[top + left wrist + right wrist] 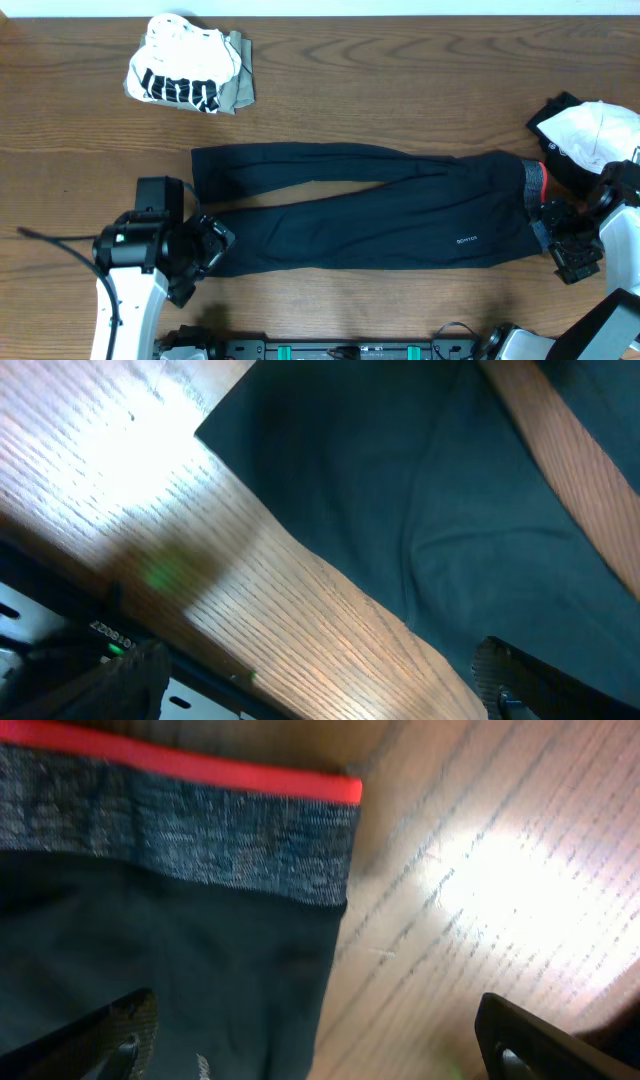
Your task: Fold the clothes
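The trousers (380,215) lie flat across the middle of the frame, legs running to the left and waistband (535,180) at the right. They look spread lengthwise so that each arm can reach one end. The legs part slightly, leaving a thin wedge of bare surface (400,90) between them.

The left claw (205,250) sits at the cuff of the lower leg, lower left of the frame. Its wrist view shows it released, fingers wide apart with the cloth's edge and bare wood between them. The right claw (565,250) hangs at the lower corner of the waistband, also released. Its fingers (110,1040) straddle the corner where cloth meets wood. Neither claw holds anything. With one at each end, the aim is likely to pinch both ends for a first fold.

The cloth is thin, matt black knit, lying in soft shallow creases. The waistband is flecked grey rib with a bright red-orange edge (200,770). The surface is brown wood with strong grain and glare.

At upper left a white printed top (185,70) sits bundled on an olive piece (238,85). A black-and-white garment (590,135) is heaped at the right edge, just beside the waistband.
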